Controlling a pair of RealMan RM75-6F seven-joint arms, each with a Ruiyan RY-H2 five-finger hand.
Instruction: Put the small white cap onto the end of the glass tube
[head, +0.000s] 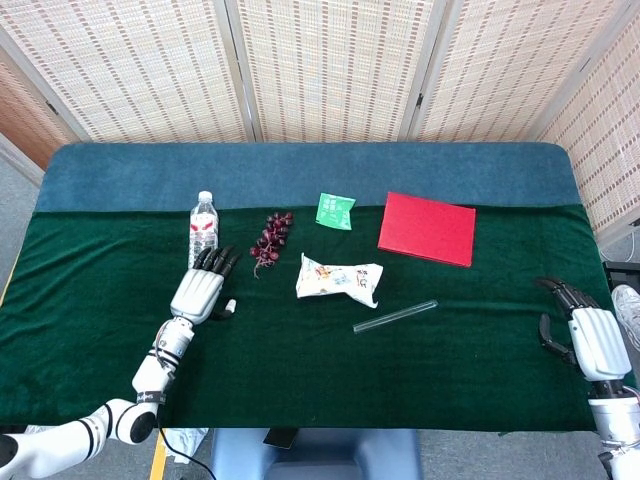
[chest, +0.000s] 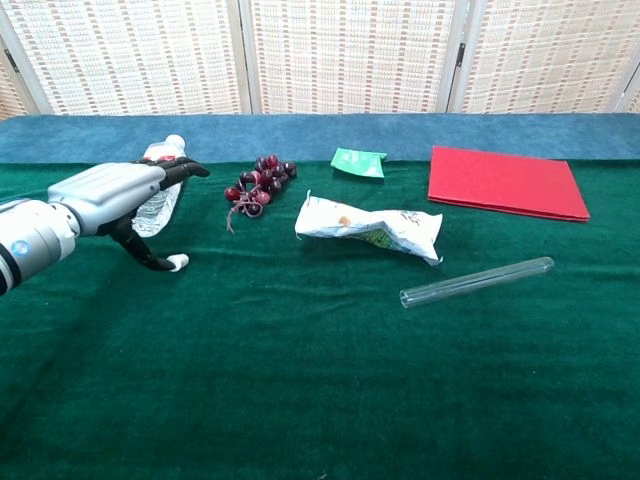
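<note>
The small white cap (head: 230, 305) (chest: 179, 263) lies on the green cloth left of centre. My left hand (head: 200, 290) (chest: 112, 192) hovers over it, fingers stretched forward above it and the thumb reaching down so its tip touches the cap's left side; nothing is held. The glass tube (head: 395, 316) (chest: 478, 281) lies flat right of centre, its open end towards the front left, far from the cap. My right hand (head: 588, 336) is held above the table's right edge with its fingers apart and empty; the chest view does not show it.
A water bottle (head: 203, 225) (chest: 156, 196) lies just behind my left hand. Dark grapes (head: 270, 238) (chest: 258, 183), a crumpled snack bag (head: 338, 279) (chest: 370, 224), a green packet (head: 335, 210) (chest: 358, 161) and a red folder (head: 427, 228) (chest: 505, 182) spread across the middle and back.
</note>
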